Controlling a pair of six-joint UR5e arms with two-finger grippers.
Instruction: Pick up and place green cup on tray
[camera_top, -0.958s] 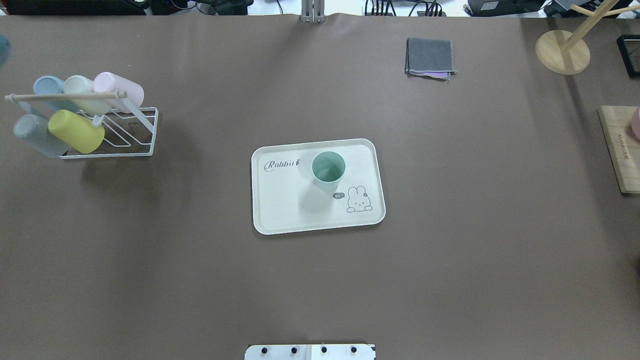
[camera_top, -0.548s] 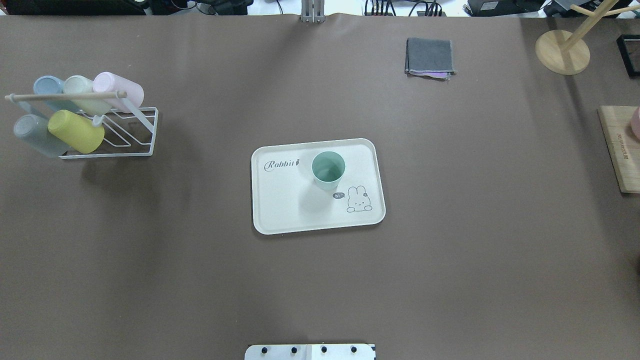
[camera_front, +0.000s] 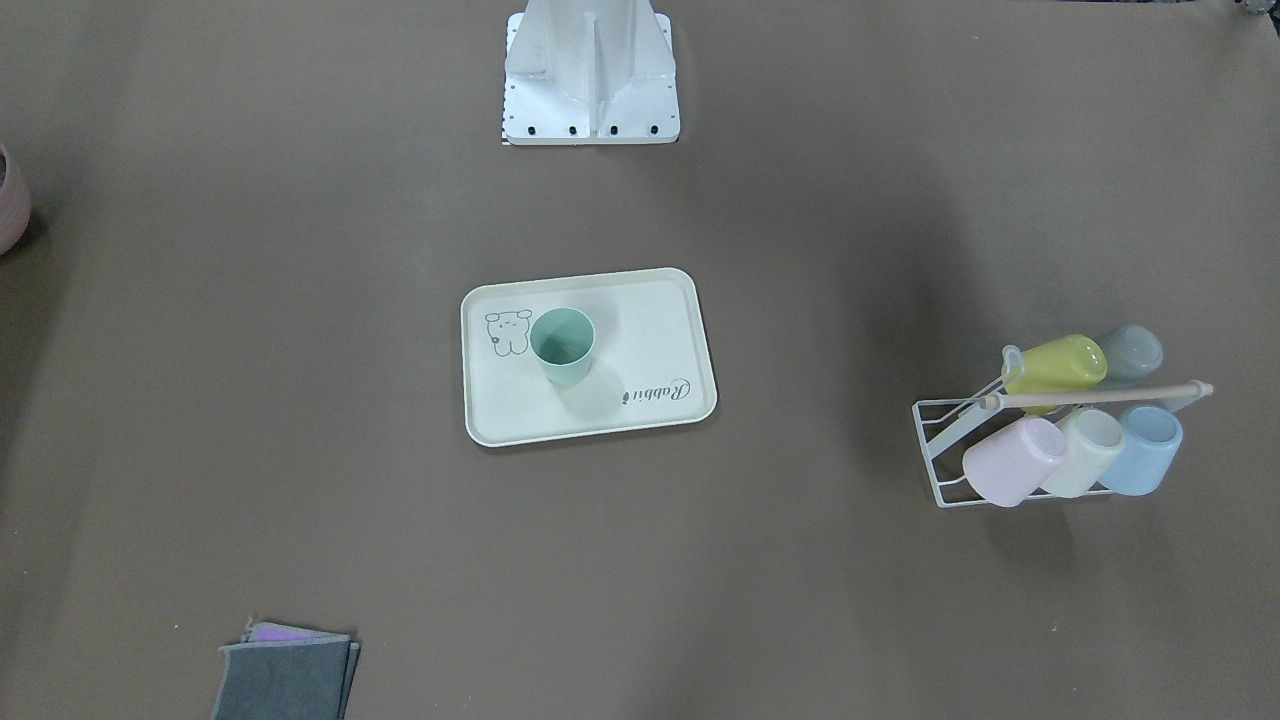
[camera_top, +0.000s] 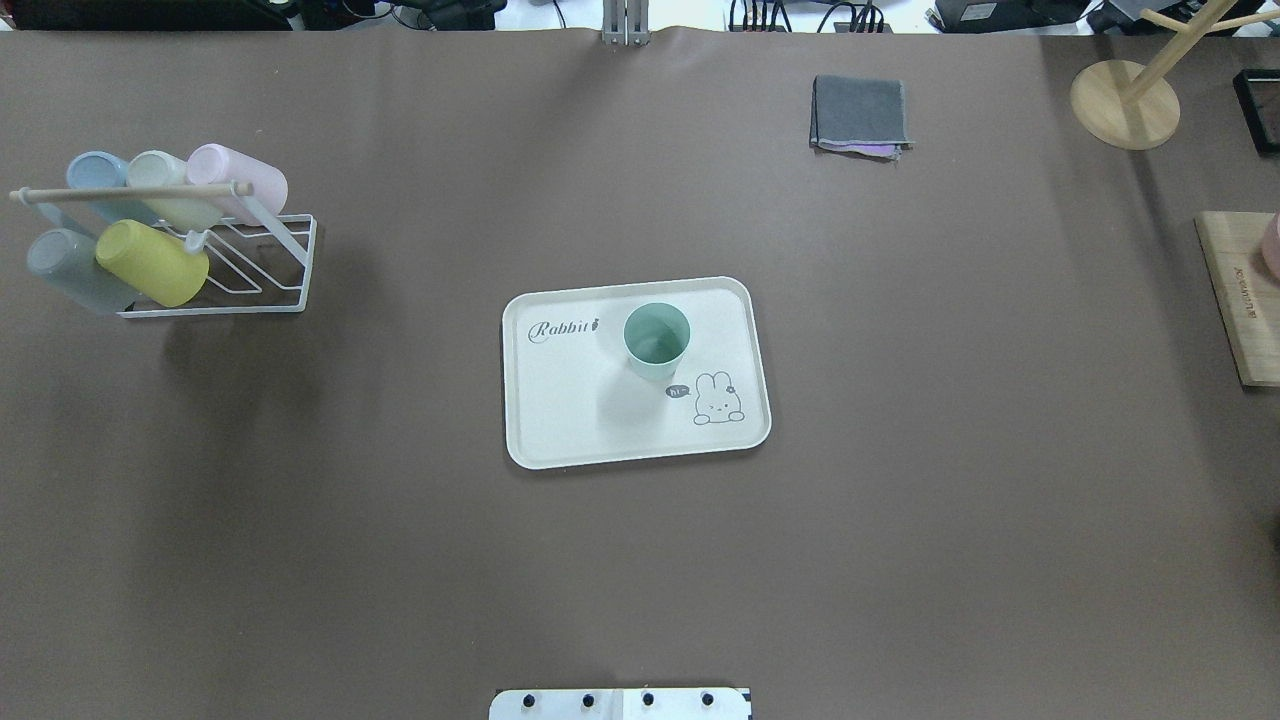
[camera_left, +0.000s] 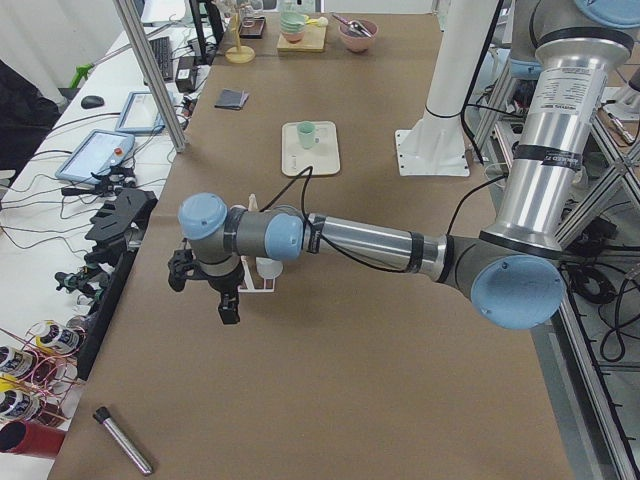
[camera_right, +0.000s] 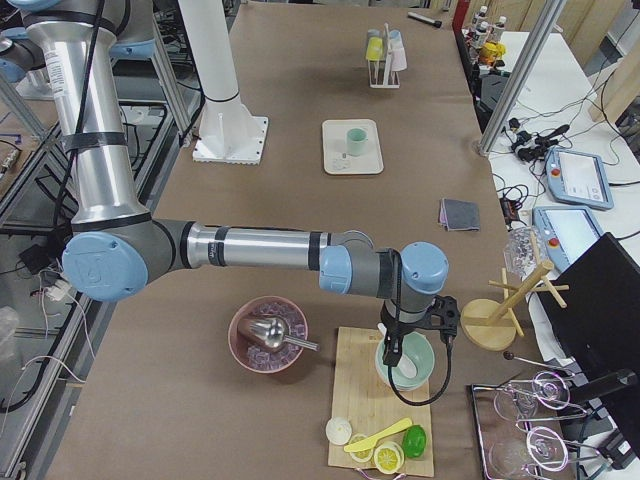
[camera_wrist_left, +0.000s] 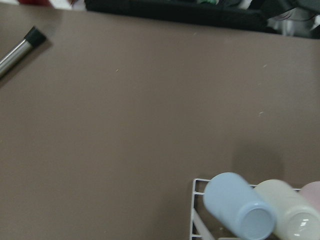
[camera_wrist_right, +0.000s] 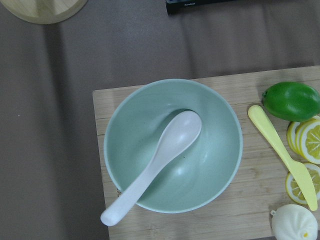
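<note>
Plainly, overhead, the green cup (camera_top: 657, 340) stands upright on the tray (camera_top: 560, 425); placing looks done (nothing left, I judge). Side views: left claw (camera_left: 208, 287) and right claw (camera_right: 398, 345) hang far off, released or clenched I cannot tell.

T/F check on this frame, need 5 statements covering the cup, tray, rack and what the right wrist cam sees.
1. The green cup stands upright on the tray. True.
2. The cup covers the "Rabbit" script. False: the script lies in the open beside the cup.
3. The wire rack holds five cups. True.
4. A gripper is clamped on the green cup. False: nothing touches it, and no gripper shows in the overhead view.
5. The bowl in the right wrist view is empty. False: a white spoon lies in it.
</note>
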